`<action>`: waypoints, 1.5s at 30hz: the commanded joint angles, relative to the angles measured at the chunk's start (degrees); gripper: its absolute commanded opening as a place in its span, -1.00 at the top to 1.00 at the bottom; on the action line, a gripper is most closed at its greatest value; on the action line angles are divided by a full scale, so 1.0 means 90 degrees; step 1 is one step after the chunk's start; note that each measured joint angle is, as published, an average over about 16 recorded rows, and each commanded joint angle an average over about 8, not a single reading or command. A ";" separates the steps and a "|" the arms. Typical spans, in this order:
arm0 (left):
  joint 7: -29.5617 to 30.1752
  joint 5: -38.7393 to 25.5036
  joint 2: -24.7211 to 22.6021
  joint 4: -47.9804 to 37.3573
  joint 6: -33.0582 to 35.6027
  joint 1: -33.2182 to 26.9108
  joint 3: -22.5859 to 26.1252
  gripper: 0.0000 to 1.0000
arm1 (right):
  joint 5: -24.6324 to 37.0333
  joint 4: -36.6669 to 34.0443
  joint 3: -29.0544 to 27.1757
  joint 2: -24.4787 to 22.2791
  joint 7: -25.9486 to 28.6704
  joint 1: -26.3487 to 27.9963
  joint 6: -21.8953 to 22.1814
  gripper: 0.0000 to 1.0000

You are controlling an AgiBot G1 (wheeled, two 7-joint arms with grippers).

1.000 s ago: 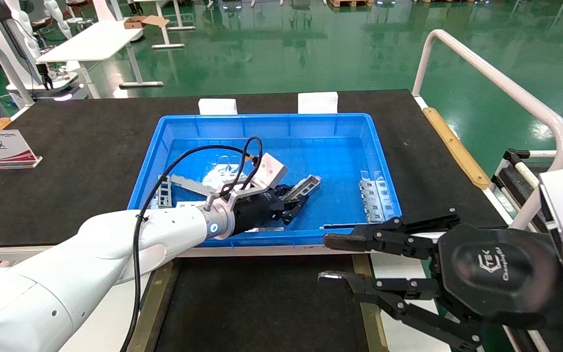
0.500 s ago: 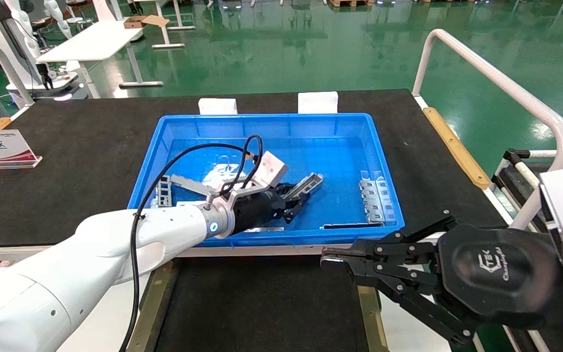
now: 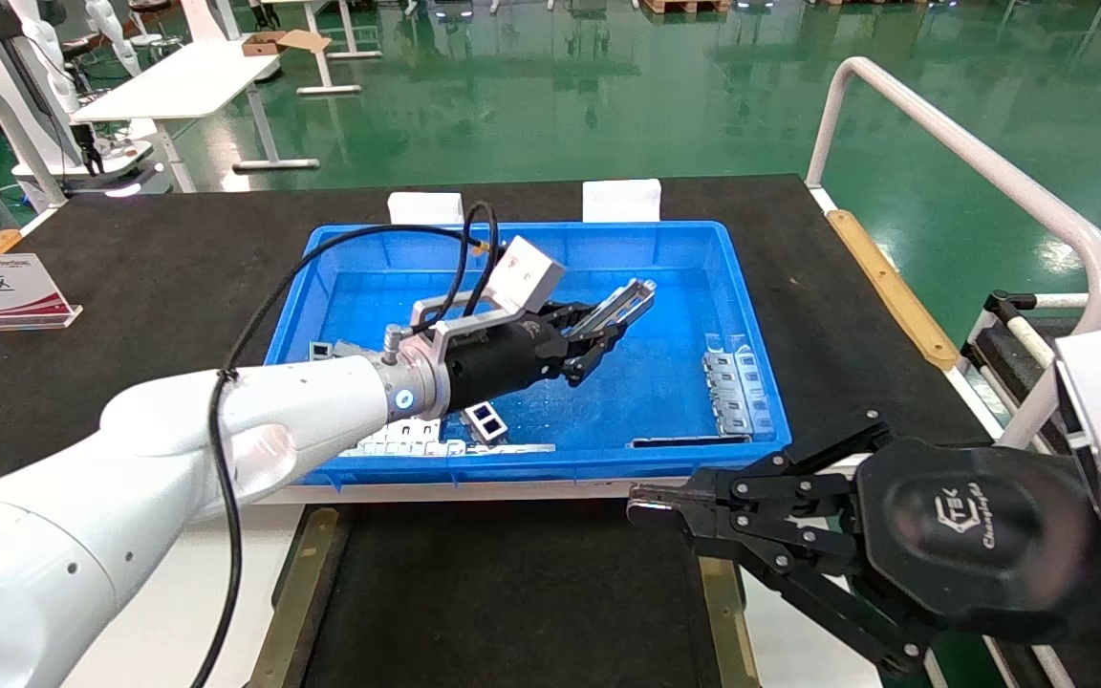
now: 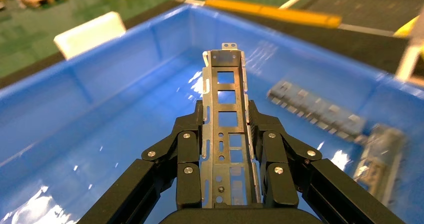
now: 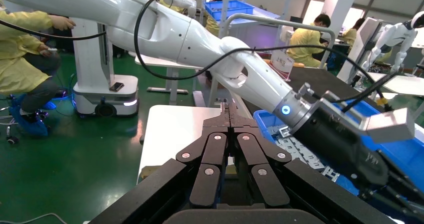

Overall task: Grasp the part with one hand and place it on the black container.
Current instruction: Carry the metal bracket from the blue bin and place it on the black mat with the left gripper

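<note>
A shiny green floor is seen at the top of the head view, and a black desk (image 3: 159,277) fills the middle. On the desk a blue bin (image 3: 751,315) is set.

In the middle of the frame the left gripper (image 3: 608,330) is held over the bin, and its fingers (image 4: 187,151) are closed on the part (image 3: 622,308). In the left wrist view the part (image 4: 226,119) is gripped by its side walls, with its far end poking out past the fingertips. The part is lifted clear of the bin floor.

At the bottom of the frame lies the black container (image 3: 512,592). The part should be carried slowly over the bin's near wall, kept level, and let go only once it is resting on the black surface.

Still in the bin are more silver strips (image 3: 732,387) at the right and flat whitish plates (image 3: 398,441) at the lower left.

At the lower right the right gripper (image 3: 651,506) is parked, with its fingers pressed together on nothing.
</note>
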State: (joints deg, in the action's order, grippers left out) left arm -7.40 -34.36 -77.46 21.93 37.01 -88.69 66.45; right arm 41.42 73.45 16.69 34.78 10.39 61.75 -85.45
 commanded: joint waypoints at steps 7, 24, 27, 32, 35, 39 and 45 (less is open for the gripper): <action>-0.0478 0.0378 0.0044 -0.0369 0.0963 -0.0142 -0.0222 1.00 | -0.0002 0.0000 0.0003 -0.0001 -0.0002 0.0001 0.0001 1.00; -0.0892 0.0744 0.0768 -0.0761 0.4042 0.0062 -0.0333 1.00 | -0.0007 0.0000 0.0010 -0.0004 -0.0005 0.0002 0.0004 1.00; -0.0900 0.0770 0.0962 -0.0647 0.4386 0.0199 -0.0330 1.00 | -0.0007 0.0000 0.0011 -0.0004 -0.0005 0.0002 0.0005 1.00; -0.0828 0.0841 0.1364 -0.0195 0.4704 0.0579 -0.0328 1.00 | -0.0009 0.0000 0.0013 -0.0005 -0.0006 0.0003 0.0006 1.00; -0.0755 0.0904 0.1639 0.0253 0.4716 0.0891 -0.0332 1.00 | -0.0009 0.0000 0.0014 -0.0006 -0.0007 0.0003 0.0006 1.00; -0.0588 0.0985 0.2050 0.1031 0.4544 0.1407 -0.0307 1.00 | -0.0010 0.0000 0.0015 -0.0006 -0.0008 0.0003 0.0007 1.00; -0.0275 0.1081 0.2622 0.2216 0.3718 0.2352 -0.0213 1.00 | -0.0012 0.0000 0.0018 -0.0007 -0.0009 0.0004 0.0008 1.00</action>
State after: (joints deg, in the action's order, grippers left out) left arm -10.31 -24.25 -54.26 41.57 68.85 -67.40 64.18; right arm 41.31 73.45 16.85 34.71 10.31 61.78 -85.39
